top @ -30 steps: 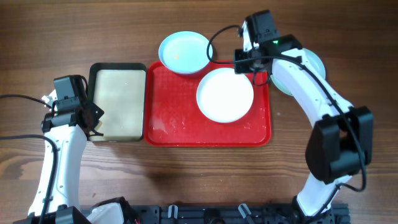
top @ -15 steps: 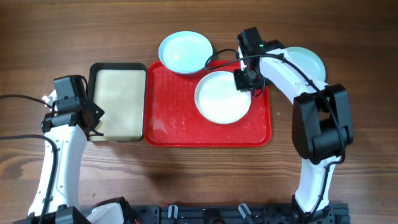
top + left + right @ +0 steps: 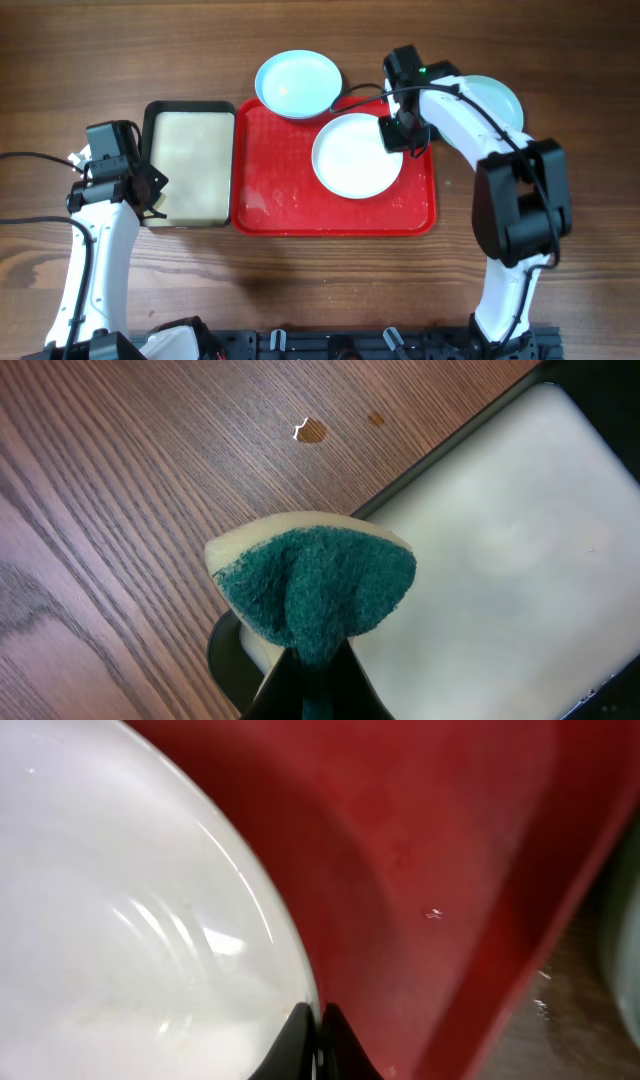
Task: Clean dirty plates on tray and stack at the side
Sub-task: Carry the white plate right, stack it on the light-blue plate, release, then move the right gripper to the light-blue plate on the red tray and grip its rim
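Observation:
A white plate (image 3: pixel 355 155) lies on the red tray (image 3: pixel 290 205); it fills the left of the right wrist view (image 3: pixel 120 920). My right gripper (image 3: pixel 400 135) is shut on the white plate's right rim (image 3: pixel 315 1020). One aqua plate (image 3: pixel 297 84) sits at the tray's far edge, partly over its rim. Another aqua plate (image 3: pixel 495 100) lies on the table right of the tray, partly hidden by my right arm. My left gripper (image 3: pixel 150 190) is shut on a green and yellow sponge (image 3: pixel 315 585) over the black tray's corner.
A black-rimmed tray with a cream inside (image 3: pixel 190 165) stands left of the red tray, also in the left wrist view (image 3: pixel 510 550). The red tray's rim (image 3: pixel 560 870) runs past the plate on the right, with wood table beyond.
My right gripper moved from the tray's far right corner down onto the white plate's right rim and shut on it. The plate shifted slightly left. The left arm stayed still.

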`<state>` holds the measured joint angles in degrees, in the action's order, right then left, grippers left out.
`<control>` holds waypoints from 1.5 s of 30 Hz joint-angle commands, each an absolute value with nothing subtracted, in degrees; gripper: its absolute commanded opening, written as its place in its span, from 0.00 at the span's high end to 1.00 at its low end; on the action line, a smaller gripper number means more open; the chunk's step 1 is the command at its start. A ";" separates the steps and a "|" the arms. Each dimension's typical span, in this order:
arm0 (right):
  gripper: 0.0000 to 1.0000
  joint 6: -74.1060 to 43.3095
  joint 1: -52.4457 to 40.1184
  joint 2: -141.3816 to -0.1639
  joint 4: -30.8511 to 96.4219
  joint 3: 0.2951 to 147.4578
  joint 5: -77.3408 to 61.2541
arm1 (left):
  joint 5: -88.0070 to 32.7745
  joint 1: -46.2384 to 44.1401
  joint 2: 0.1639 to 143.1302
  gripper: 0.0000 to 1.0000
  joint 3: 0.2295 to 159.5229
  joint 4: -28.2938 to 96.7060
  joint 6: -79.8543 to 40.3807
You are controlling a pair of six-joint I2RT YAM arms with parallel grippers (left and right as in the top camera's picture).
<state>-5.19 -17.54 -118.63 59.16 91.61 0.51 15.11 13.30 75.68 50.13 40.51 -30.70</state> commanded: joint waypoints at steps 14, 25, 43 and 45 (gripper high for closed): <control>0.96 -16.34 16.62 -104.53 53.54 92.55 -0.14 | 15.22 13.72 75.05 0.96 49.80 40.10 -30.22; 0.96 -14.96 20.14 -118.50 53.06 92.23 -5.17 | 15.22 13.72 75.05 0.96 49.80 40.07 -30.22; 0.40 -2.96 8.45 -120.42 68.84 109.43 -13.13 | 15.22 13.72 75.07 0.96 49.80 39.88 -30.22; 0.40 -2.98 2.63 -120.42 69.06 114.69 -13.13 | 15.22 13.72 75.05 0.96 49.80 39.90 -30.22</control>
<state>-4.80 8.78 -120.62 68.73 108.42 -11.97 15.11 13.30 75.68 50.11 40.10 -30.70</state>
